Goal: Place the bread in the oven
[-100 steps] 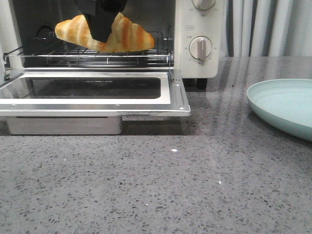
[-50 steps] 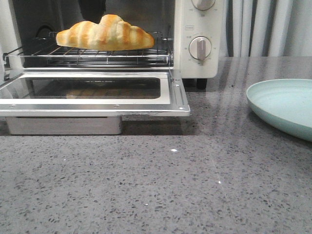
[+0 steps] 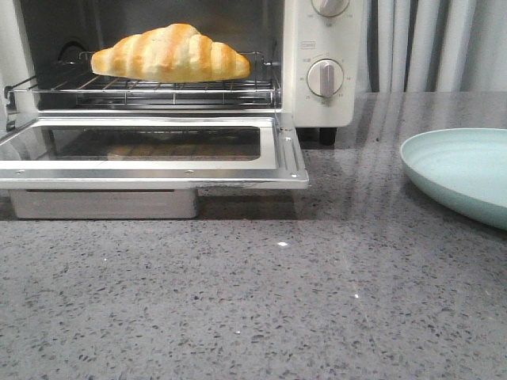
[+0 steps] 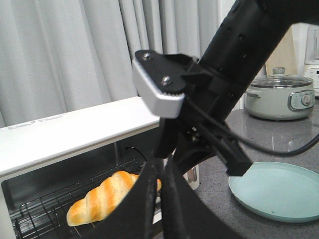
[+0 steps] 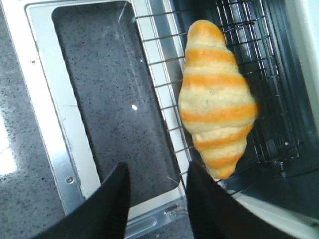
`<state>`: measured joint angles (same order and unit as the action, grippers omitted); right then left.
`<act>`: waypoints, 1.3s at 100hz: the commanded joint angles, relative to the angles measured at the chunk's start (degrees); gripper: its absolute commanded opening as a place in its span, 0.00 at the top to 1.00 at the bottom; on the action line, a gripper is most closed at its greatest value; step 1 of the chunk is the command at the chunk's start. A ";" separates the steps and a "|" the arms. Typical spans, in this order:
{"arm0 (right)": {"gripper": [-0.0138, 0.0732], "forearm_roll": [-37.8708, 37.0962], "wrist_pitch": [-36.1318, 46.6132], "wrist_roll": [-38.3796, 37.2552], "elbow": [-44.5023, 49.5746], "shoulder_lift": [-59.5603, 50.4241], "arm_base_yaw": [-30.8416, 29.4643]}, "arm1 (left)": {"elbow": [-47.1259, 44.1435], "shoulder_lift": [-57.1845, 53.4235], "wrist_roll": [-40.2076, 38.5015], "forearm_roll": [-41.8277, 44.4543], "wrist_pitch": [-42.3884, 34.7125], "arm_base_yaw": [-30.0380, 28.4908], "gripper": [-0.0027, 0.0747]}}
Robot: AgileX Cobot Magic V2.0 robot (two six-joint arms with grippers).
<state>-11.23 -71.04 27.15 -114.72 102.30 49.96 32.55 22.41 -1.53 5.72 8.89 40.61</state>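
Bread (image 3: 171, 53): lying lengthwise on the wire rack (image 3: 142, 85) inside the oven (image 3: 321, 63), untouched by either of my tools. Oven door (image 3: 150, 150): dropped flat over the grey speckled counter (image 3: 261, 309). My right tool (image 5: 154, 199): empty, fingers parted, above the door's edge. My left tool (image 4: 160, 199): fingers pressed together, holding nothing, raised beside the oven. Pale green plate (image 3: 463, 170): on the counter, well apart from the oven.

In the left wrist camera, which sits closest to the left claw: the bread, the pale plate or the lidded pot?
1. The bread, inside the oven, just behind the left gripper.
2. The plate, off to one side on the counter.
3. The pot, far back on the counter.
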 commanded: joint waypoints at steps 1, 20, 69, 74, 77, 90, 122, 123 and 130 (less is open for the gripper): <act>0.58 0.04 -0.28 -0.66 -1.85 -4.08 0.04 | 2.07 0.30 -0.09 0.10 -4.10 0.23 0.99; 0.58 0.59 -2.01 -3.28 -1.85 -6.05 0.04 | 2.07 0.30 -0.09 0.10 -4.10 0.23 0.99; 0.78 3.97 -3.41 -4.88 -1.85 -15.26 0.04 | 2.07 0.30 -0.09 1.46 -4.10 0.23 0.99; 0.80 4.10 -3.41 -4.88 -1.85 -16.36 0.04 | 2.07 0.30 -0.09 1.46 -4.10 0.23 0.99; 0.81 4.20 -3.41 -4.88 -1.85 -16.93 0.04 | 2.07 0.30 -0.09 1.46 -4.10 0.23 0.99; 0.82 4.33 -3.41 -4.88 -1.85 -19.39 0.04 | 2.07 0.30 -0.09 1.46 -4.10 0.23 0.99; 0.82 2.24 10.76 -6.06 11.71 -28.13 0.04 | 1.97 0.30 -0.09 1.57 -3.72 0.23 0.99; 0.82 1.97 11.71 -6.42 12.31 -28.40 0.04 | 1.97 0.30 -0.09 1.57 -3.72 0.23 0.99; 0.82 -1.74 16.77 -9.14 18.50 -31.08 0.04 | 1.97 0.30 -0.09 1.57 -3.60 0.23 0.99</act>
<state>-8.21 -64.33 20.94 -101.21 75.88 49.96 32.55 22.41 -1.53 7.32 9.03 40.61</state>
